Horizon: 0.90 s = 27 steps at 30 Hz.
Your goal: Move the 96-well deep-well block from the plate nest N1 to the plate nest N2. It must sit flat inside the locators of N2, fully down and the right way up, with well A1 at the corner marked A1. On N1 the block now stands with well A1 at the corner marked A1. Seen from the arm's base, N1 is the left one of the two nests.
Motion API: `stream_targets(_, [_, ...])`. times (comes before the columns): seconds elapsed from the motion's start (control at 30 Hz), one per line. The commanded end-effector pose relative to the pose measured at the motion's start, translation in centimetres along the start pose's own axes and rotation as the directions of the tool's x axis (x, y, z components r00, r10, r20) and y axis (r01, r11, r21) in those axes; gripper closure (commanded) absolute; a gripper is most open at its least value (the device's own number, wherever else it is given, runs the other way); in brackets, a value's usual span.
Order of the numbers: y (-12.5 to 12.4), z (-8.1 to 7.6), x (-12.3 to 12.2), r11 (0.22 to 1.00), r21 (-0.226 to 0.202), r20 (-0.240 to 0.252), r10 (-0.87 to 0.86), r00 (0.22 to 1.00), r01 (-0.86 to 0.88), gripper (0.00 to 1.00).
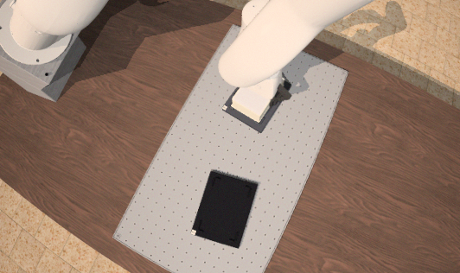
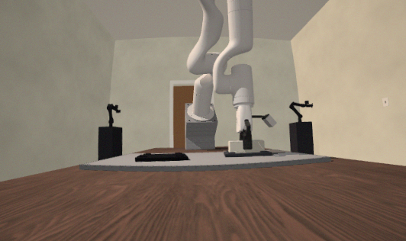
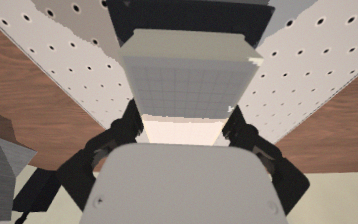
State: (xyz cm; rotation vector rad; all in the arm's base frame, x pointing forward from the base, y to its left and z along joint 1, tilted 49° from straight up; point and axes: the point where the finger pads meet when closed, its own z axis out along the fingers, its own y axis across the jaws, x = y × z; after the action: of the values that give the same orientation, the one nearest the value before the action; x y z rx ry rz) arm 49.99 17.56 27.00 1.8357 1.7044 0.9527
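wrist view alone shows the open gripper (image 3: 185, 131) straddling the block (image 3: 187, 90)

Wooden table (image 1: 377, 173), white perforated board (image 1: 195, 142), tan tiled floor (image 1: 442, 26), brown door (image 2: 178, 114)

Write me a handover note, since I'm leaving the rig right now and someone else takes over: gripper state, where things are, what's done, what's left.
Gripper: jaws fully open, holding nothing, lowered over the deep-well block with a finger on either side of it.
Block: on nest N1, upright, not lifted.
Nest N2: bare, on the same perforated plate.
Done: approach and descent to the block.
Left: close on the block, lift, carry to N2, seat it flat inside the locators with well A1 at the marked corner, release.
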Motion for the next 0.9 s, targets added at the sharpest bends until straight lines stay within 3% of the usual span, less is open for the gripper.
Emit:
stream_targets(0.0, [0.03, 0.14, 0.02, 1.0, -0.001, 0.0, 0.0, 1.0, 0.0, 0.0])
stream_targets(0.63, [0.03, 0.27, 0.02, 1.0, -0.001, 0.0, 0.0, 1.0, 0.0, 0.0])
stream_targets(0.67, [0.03, 0.24, 0.01, 1.0, -0.001, -0.001, 0.0, 1.0, 0.0, 1.0])
stream_targets(0.87, [0.03, 0.24, 0.01, 1.0, -0.001, 0.0, 0.0, 1.0, 0.0, 1.0])
